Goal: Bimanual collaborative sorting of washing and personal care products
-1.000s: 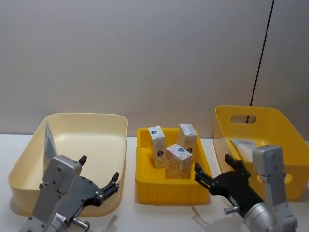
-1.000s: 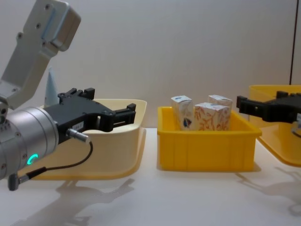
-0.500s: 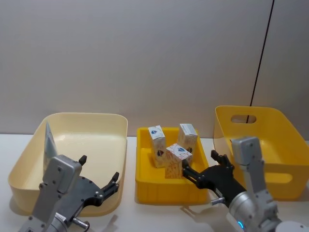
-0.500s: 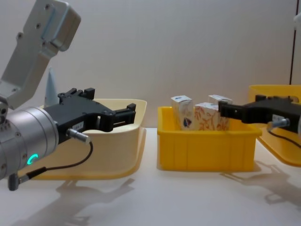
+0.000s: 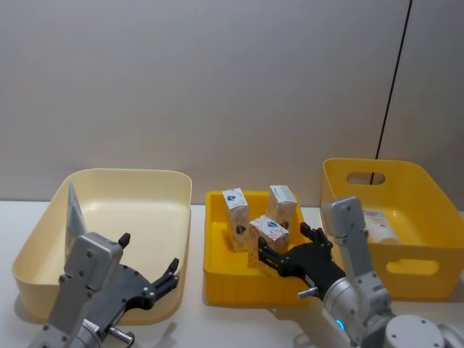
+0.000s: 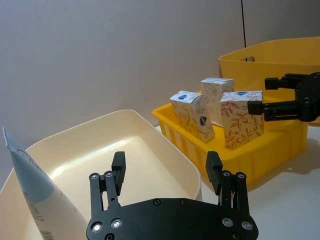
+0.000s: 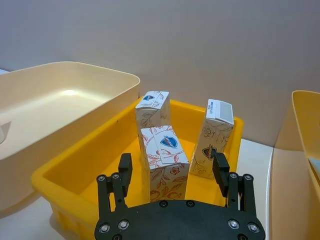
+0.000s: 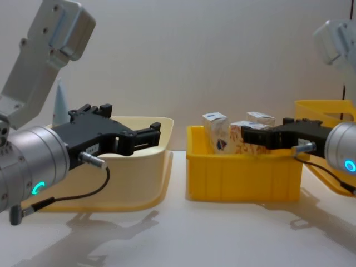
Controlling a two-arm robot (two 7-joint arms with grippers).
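Three small white cartons stand in the small yellow bin [image 5: 217,272]: a front one [image 5: 270,232] [image 7: 162,160], a left one [image 5: 235,208] [image 7: 152,107] and a back one [image 5: 281,203] [image 7: 216,135]. My right gripper [image 5: 284,242] [image 7: 172,162] is open over this bin, its fingers level with the front carton and apart from it. A pale tube [image 5: 72,214] [image 6: 35,200] leans in the cream bin [image 5: 145,181]. Another tube [image 5: 377,220] lies in the large yellow bin [image 5: 406,174]. My left gripper [image 5: 149,250] [image 6: 166,167] hangs open at the cream bin's near right rim, holding nothing.
The three bins stand in a row on a white table, cream at left, small yellow in the middle [image 8: 245,172], large yellow at right [image 8: 328,105]. A grey wall closes the back. Bare table lies in front of the bins.
My right gripper has swung left from in front of the large yellow bin to over the small yellow bin, up to the front carton. The left arm has not moved.
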